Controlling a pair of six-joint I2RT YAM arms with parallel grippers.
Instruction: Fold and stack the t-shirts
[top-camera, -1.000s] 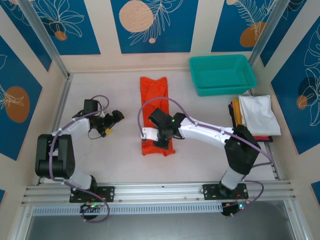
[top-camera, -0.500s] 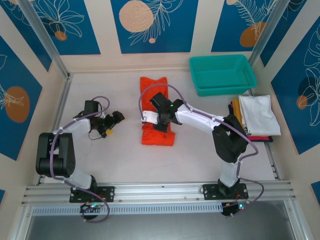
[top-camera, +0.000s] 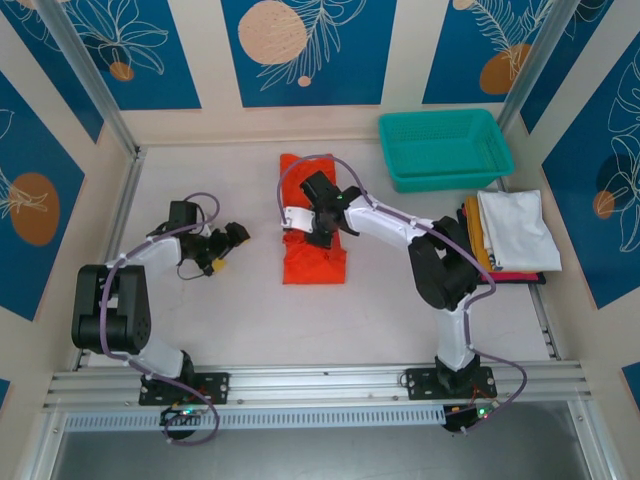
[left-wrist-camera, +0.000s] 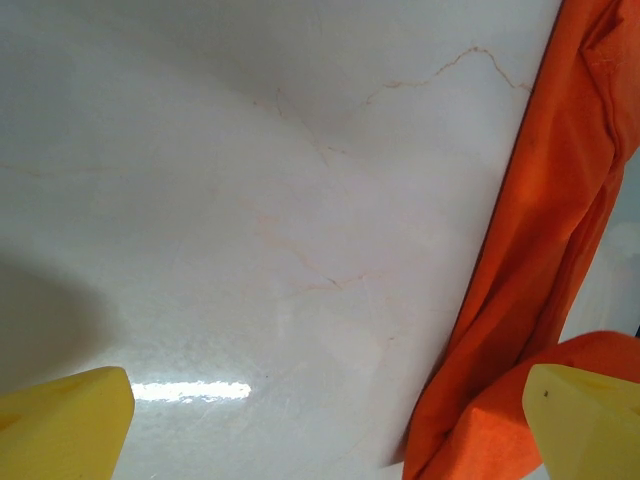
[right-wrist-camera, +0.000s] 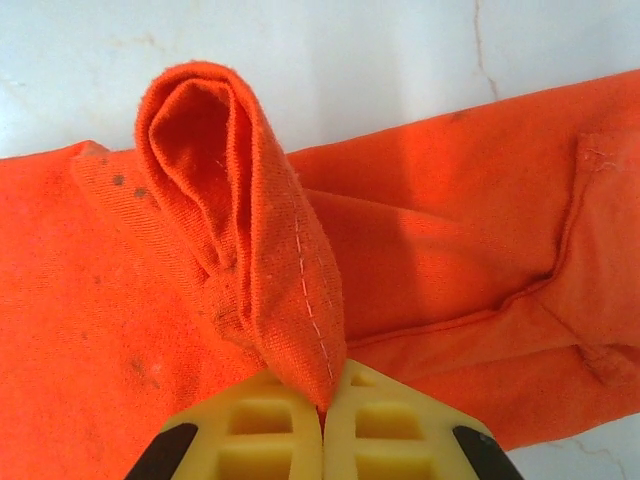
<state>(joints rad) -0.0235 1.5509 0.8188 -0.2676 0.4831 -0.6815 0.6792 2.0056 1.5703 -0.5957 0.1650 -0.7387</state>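
Top external view: orange shirt mid-fold, right arm has the hem

Left side: the left gripper sits low over the bare table, jaws spread wide, nothing between them. The left wrist view has its yellow fingertips far apart with the shirt's long left edge just off to the right. It is near the cloth but not touching it.

Centre: the orange-red t-shirt lies as a narrow strip running away from the arms, already folded lengthwise. The right gripper hangs above its middle, jaws pressed together on a pinch of hem. In the right wrist view the stitched edge stands up in a loop from the fingertips, with flat cloth spread beneath.

Right side: the teal basket is at the far corner. Just nearer than it is the folded stack, white on top with yellow, red and dark edges showing at its left and near sides.

Judgement: the step is the crosswise fold, near end over far end.
- Carry the pinched hem low and straight along the strip so the layer under it does not drag.
- Line the hem up with the far edge before letting go; the grip is thin and could slip if tugged.
- The idle left gripper could press the fold line to stop the strip sliding.
- Stacking on the white shirt comes after that.
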